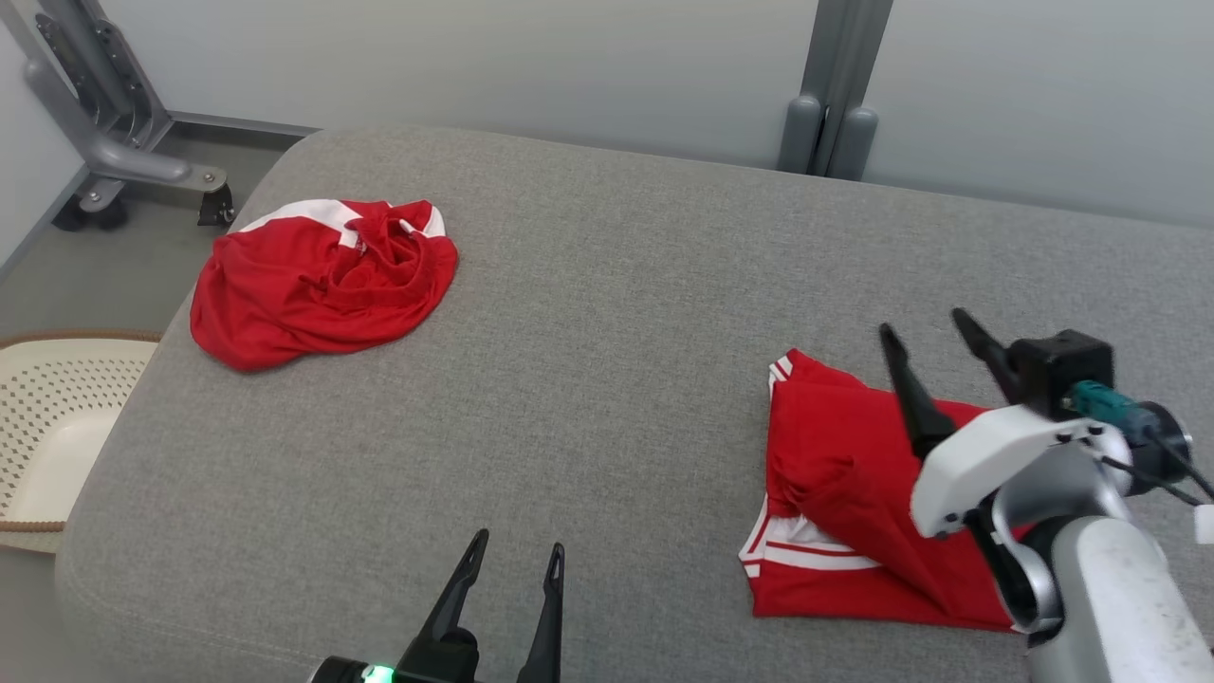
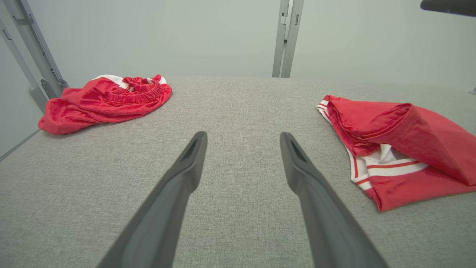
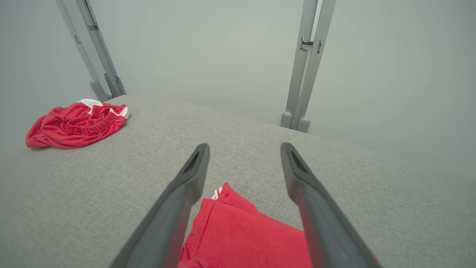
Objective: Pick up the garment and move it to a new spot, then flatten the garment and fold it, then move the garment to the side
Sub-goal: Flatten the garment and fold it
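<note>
Off the mattress's left edge sits a cream perforated basket (image 1: pixel 57 417), with a wheeled metal stand (image 1: pixel 123 161) behind it. Near the far left corner of the grey fabric-covered mattress (image 1: pixel 607 313) lies a crumpled pair of red shorts (image 1: pixel 322 280), its elastic waistband bunched on top. The left pincer (image 1: pixel 522 541) hovers at the near edge, about midway along, its fingers apart and holding nothing. Grey metal posts (image 1: pixel 835 114) rise behind the far edge. Towards the near right corner lies the folded red garment (image 1: pixel 844 493), white-striped hem showing, one flap slightly rumpled. The right pincer (image 1: pixel 922 321) hangs over its far end, fingers spread and clear of the cloth.
</note>
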